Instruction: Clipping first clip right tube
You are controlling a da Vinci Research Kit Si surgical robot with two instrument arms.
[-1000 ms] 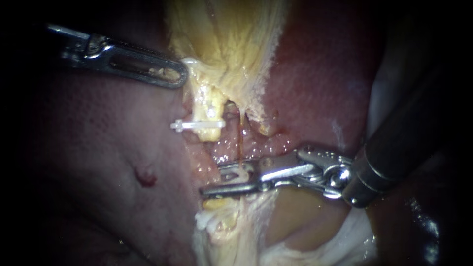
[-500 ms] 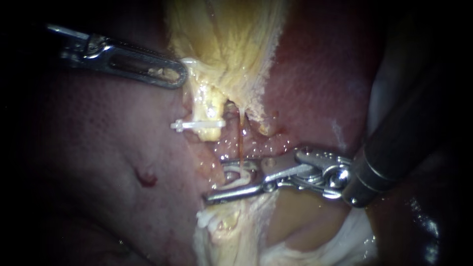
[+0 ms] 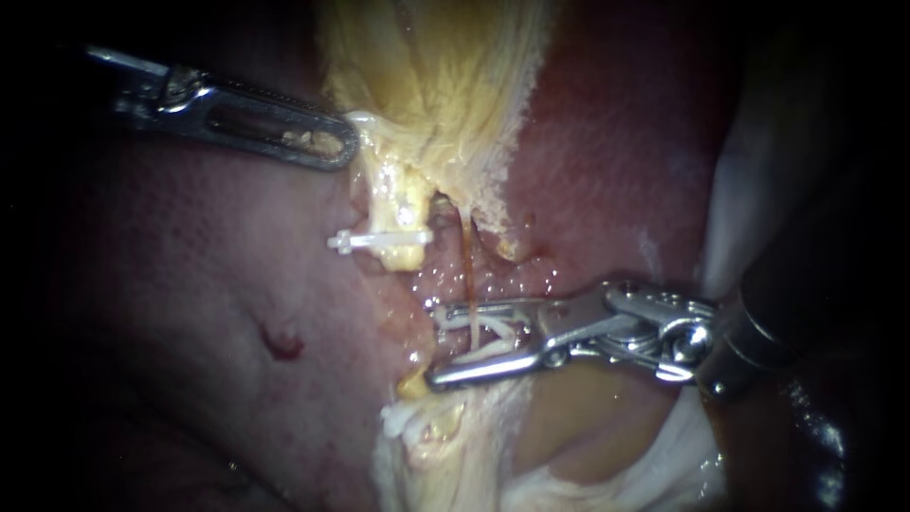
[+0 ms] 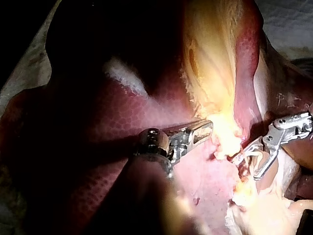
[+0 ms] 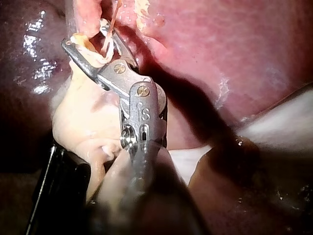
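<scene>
My right instrument (image 3: 434, 343) comes in from the right. Its jaws stand wide apart and hold an open white clip (image 3: 477, 338) between them. The thin brown right tube (image 3: 468, 265) runs down from the yellowish gallbladder tissue (image 3: 436, 76) and crosses between the jaws, inside the clip. In the right wrist view the same clip (image 5: 104, 41) sits in the jaws (image 5: 88, 34) with the thin tube across it. The pale left tube (image 3: 398, 204) carries a closed white clip (image 3: 379, 240). My left instrument (image 3: 336, 147) (image 4: 203, 129) is shut on the edge of the yellowish tissue at upper left.
Dark red liver (image 3: 209, 284) fills the left side, with a small red spot (image 3: 280, 343) on it. Pale fatty tissue (image 3: 427, 436) lies under the right jaws. More liver (image 3: 616, 171) rises behind the right instrument's shaft (image 3: 758, 322).
My right instrument's jaws have spread wider and drawn back to the right, so more of the thin tube now lies between them. The left instrument has held still.
</scene>
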